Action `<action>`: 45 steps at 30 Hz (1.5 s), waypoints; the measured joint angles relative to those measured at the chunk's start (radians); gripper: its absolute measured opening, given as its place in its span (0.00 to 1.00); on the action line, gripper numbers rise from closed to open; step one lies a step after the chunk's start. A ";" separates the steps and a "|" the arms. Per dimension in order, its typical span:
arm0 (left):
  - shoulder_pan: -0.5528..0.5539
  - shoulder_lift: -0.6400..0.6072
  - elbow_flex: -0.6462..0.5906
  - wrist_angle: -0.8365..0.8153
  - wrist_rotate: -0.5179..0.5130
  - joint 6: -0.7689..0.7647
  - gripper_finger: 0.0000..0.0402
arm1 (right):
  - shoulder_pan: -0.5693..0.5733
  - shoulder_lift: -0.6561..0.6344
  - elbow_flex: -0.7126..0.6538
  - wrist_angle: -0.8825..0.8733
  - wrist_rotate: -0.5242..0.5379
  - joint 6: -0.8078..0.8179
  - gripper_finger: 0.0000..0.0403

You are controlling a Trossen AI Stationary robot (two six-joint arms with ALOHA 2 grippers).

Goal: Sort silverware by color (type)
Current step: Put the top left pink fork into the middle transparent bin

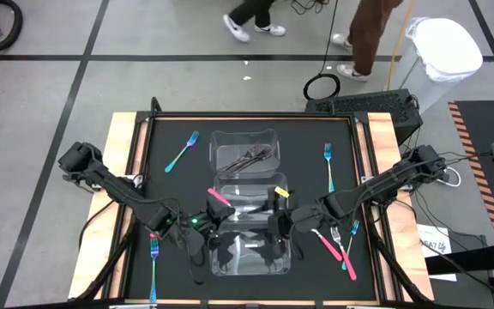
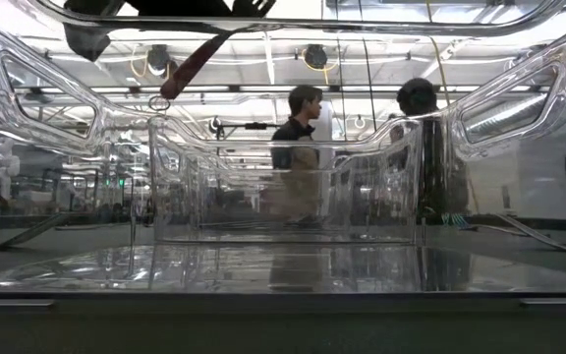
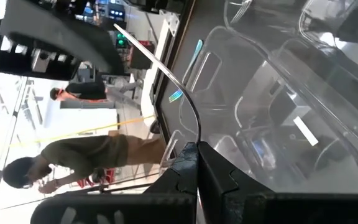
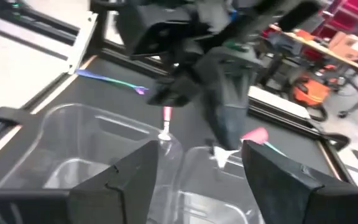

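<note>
Three clear containers lie in a row down the table's middle: the far container (image 1: 245,154) holds dark grey forks, the middle container (image 1: 249,194) and the near container (image 1: 249,254) follow. My left gripper (image 1: 215,209) hovers over the middle container's left side, shut on a pink-handled fork (image 1: 219,197). My right gripper (image 1: 274,221) (image 4: 197,155) is open above the same container's right side and faces the left gripper. Blue forks (image 1: 181,151) (image 1: 328,166) (image 1: 153,256) and pink forks (image 1: 328,244) lie flat on the black mat. My left gripper (image 3: 197,149) pinches the pink-handled fork between its two shut fingers. The thin silver stem (image 3: 188,109) curves out from between the fingertips. The pink handle (image 1: 213,194) sticks out toward the table's far left. The fork is lifted clear above the middle container, tilted (image 2: 199,61).
Another blue fork (image 1: 352,230) and a second pink fork (image 1: 347,261) lie right of the near container. Wooden rails (image 1: 123,172) border the mat. People stand beyond the far edge (image 2: 298,128). Open mat remains at the far left and far right.
</note>
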 joint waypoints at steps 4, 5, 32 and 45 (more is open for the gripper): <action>0.000 0.000 0.018 0.003 0.000 -0.001 0.00 | -0.001 0.000 0.000 -0.023 -0.014 -0.001 0.45; 0.000 0.000 0.018 0.002 0.000 -0.001 0.00 | -0.001 0.000 0.000 -0.023 -0.016 -0.002 0.42; -0.002 0.000 0.018 0.028 0.042 -0.112 0.24 | -0.018 0.000 0.000 -0.015 -0.017 -0.066 0.01; -0.081 -0.086 0.025 0.048 0.013 -0.311 0.59 | 0.037 -0.090 -0.002 -0.101 -0.016 -0.111 0.00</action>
